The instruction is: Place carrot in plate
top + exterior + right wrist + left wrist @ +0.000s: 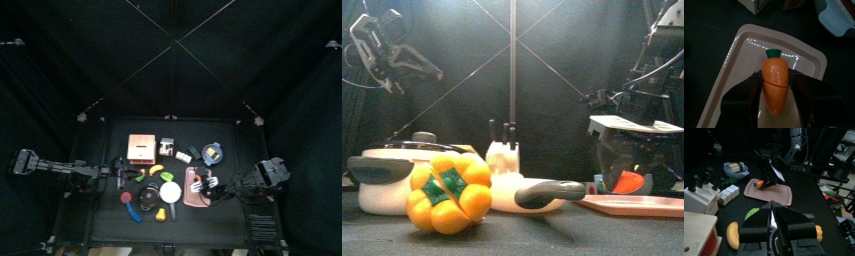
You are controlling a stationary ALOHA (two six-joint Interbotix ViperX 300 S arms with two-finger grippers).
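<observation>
The orange carrot (775, 92) with its green top lies lengthwise between the jaws of my right gripper (776, 76), which is shut on it. It hangs low over the pale pink plate (747, 55). In the front view the carrot (627, 182) sits just above the plate (643, 206) at the far right. From above, the right gripper (207, 185) is over the plate (195, 198) right of the table's middle. The left wrist view shows the carrot (761, 184) over the plate (777, 195). My left gripper (772, 208) is shut and empty, at the table's left (118, 178).
A yellow bell pepper (449, 195) and a grey pot (382, 170) stand near the front left. A white knife block (502, 155) is behind them. A pink wooden box (140, 147) and a blue bowl (215, 152) sit at the back. Small toy foods lie left of the plate.
</observation>
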